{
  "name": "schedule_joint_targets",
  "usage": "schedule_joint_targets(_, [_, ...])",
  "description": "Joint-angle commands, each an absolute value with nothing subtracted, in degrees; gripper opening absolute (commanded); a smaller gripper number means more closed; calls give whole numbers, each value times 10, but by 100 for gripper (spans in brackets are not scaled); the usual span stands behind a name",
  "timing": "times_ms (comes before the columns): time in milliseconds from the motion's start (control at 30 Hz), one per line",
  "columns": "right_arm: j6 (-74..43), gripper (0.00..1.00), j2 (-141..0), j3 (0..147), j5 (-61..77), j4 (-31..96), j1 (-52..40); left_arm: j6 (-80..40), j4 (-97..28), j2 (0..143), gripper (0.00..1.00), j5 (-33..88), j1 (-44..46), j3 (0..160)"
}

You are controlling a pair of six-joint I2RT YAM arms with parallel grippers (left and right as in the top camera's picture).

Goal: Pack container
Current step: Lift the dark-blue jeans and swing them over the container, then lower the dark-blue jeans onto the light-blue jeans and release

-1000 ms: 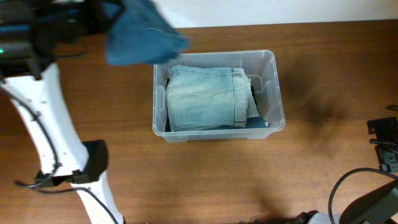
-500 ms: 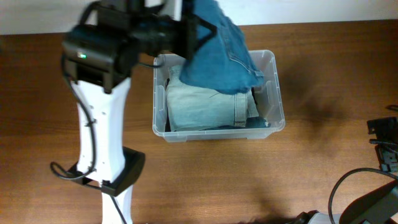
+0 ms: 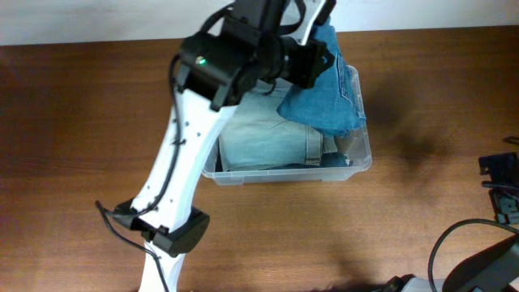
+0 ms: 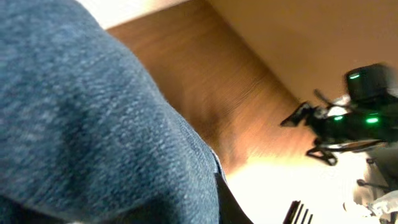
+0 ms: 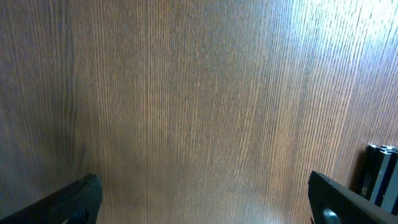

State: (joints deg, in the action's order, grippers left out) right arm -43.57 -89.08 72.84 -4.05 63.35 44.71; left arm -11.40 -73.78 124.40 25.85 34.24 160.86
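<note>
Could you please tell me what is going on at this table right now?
The left end effector holds a blue denim garment above the right end of the clear container. The garment hangs over that end and is not yet laid down. Inside the container lies a folded pale denim piece. The right end effector takes no part: it is open over the bare wooden table.

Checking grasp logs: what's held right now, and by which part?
Left arm holds the blue denim cloth over the bin; grip spot hidden by fabric. Right gripper open, empty.
</note>
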Motion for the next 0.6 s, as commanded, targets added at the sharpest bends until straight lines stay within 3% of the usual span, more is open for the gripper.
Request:
schedule_joint_targets(0, [-440, 98, -885, 727, -48, 634, 450, -110, -710, 1223, 1, 258, 345, 1575])
schedule_joint_targets(567, [-440, 98, -885, 727, -48, 634, 450, -96, -657, 1223, 1, 321, 345, 1480])
